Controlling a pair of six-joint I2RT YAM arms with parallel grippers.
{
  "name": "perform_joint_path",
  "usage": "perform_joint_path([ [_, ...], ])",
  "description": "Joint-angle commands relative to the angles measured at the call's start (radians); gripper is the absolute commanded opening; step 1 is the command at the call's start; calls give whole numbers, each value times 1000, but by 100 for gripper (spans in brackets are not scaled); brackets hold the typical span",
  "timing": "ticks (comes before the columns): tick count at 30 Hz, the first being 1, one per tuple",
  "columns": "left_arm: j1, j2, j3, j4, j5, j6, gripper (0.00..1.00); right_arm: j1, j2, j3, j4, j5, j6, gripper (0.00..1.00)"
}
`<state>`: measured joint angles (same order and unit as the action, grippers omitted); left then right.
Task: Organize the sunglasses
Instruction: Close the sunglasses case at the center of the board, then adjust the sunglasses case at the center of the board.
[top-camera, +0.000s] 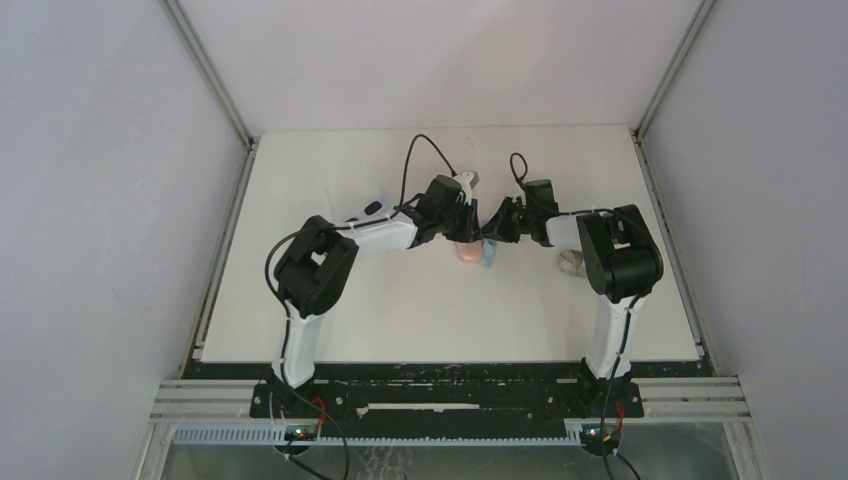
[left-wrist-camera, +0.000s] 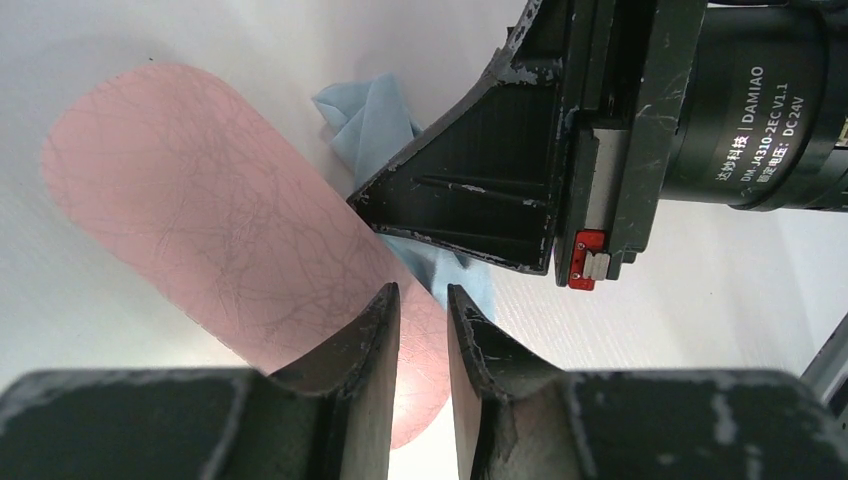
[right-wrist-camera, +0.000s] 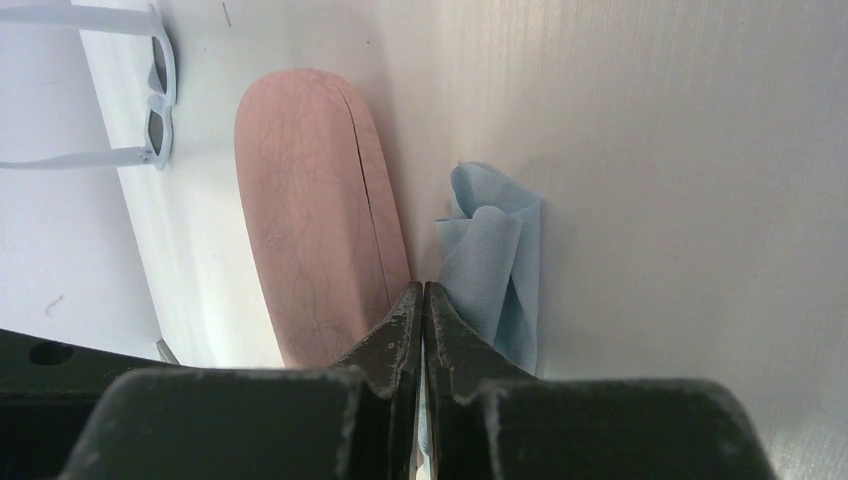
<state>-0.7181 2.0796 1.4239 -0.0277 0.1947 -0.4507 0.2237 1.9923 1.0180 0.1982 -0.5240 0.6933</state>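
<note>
Both arms crowded the middle of the table (top-camera: 400, 310), right over the pink case (left-wrist-camera: 200, 220). The left gripper (left-wrist-camera: 422, 297) pointed in from 9 o'clock, and it was a tight setup. Its jaws stood only a narrow gap apart, poised at the case's near end, with pink showing straight through the gap. Pressed on the case or just above it? Its own camera did not settle that, and nothing was plainly clamped.

The right gripper (right-wrist-camera: 422, 292) pointed in from 3 o'clock with its jaws pressed fully together. The tips sat exactly on the line where the case met the blue cloth (right-wrist-camera: 495, 260). A sliver of blue showed low between the fingers, but I could not tell whether any cloth was pinched there. In the top view the cloth lay crumpled at the case's 3 o'clock side, touching it. The case lay flat, its lid seam running along the side toward the cloth.

And the task's thing: in the right wrist view the white sunglasses (right-wrist-camera: 158, 95) lay at 9 o'clock from the case's far end, apart from it. Their arms were unfolded and stretched toward 9 o'clock. Neither gripper touched them. By the right arm's elbow, at 3 o'clock from the cloth, a small pale thing (top-camera: 570, 262) sat on the table, too small to make out.
</note>
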Motion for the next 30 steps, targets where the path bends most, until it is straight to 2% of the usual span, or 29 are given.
perform_joint_path([
  [1,0,-10,1,-98,-30,30,29,-3,-26,18,-2,24,-40,0],
  [5,18,-85,-45,-81,-58,24,30,-2,-45,17,-55,46,-68,0],
  [10,62,-164,-102,-70,-84,14,32,5,-106,2,-190,159,-127,2],
  [14,82,-211,-145,-59,-90,13,33,-1,-175,-29,-235,218,-163,3],
  [22,95,-290,-227,-18,-90,2,40,2,-312,-56,-251,193,-218,14],
  [30,98,-329,-330,7,-112,-3,40,20,-382,-55,-269,230,-277,25],
])
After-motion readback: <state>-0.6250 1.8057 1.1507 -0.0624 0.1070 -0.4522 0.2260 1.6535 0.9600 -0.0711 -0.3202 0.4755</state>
